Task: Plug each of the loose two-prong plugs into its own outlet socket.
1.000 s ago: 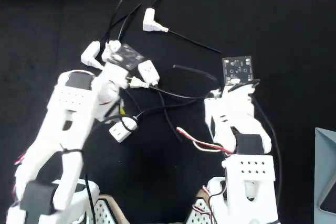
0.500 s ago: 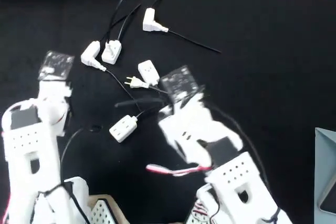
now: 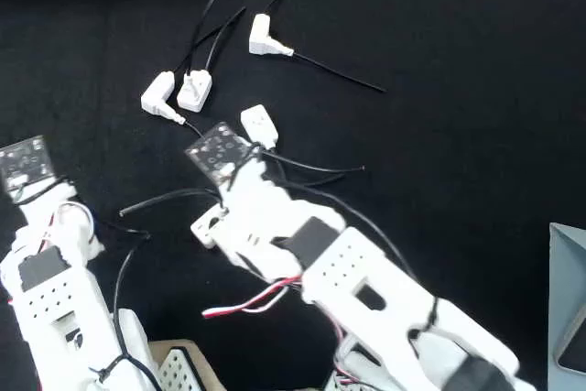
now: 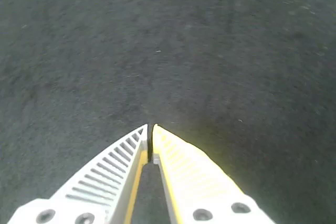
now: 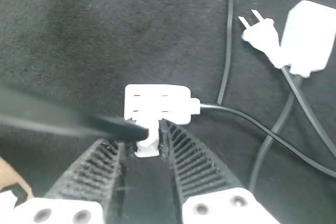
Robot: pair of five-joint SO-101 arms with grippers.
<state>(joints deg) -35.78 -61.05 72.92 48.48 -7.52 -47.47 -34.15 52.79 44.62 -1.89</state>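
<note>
The left end effector (image 4: 151, 129) was closed, its tips meeting with nothing between them, above bare black worktop (image 3: 476, 89). That arm stood at the near left corner.

The right arm stretched from the near edge toward the middle. The right end effector (image 5: 143, 134) sat at a white outlet socket (image 5: 156, 103), which had four slots facing up and a black cord leaving one end. A small white piece (image 5: 147, 142) touched the socket's side right at the end effector. Whether it was gripped or merely straddled could not be told, as a blurred black cable (image 5: 58, 118) crossed in front.

Beyond the socket lay a loose two-prong plug (image 5: 261, 34), prongs bare, just beside a second socket (image 5: 310, 35). Toward the far left, an angled white plug (image 3: 157, 93) lay just beside a white connector block (image 3: 194, 91). Another angled plug (image 3: 263, 36) rested near the far edge, its cord trailing toward the right.
</note>
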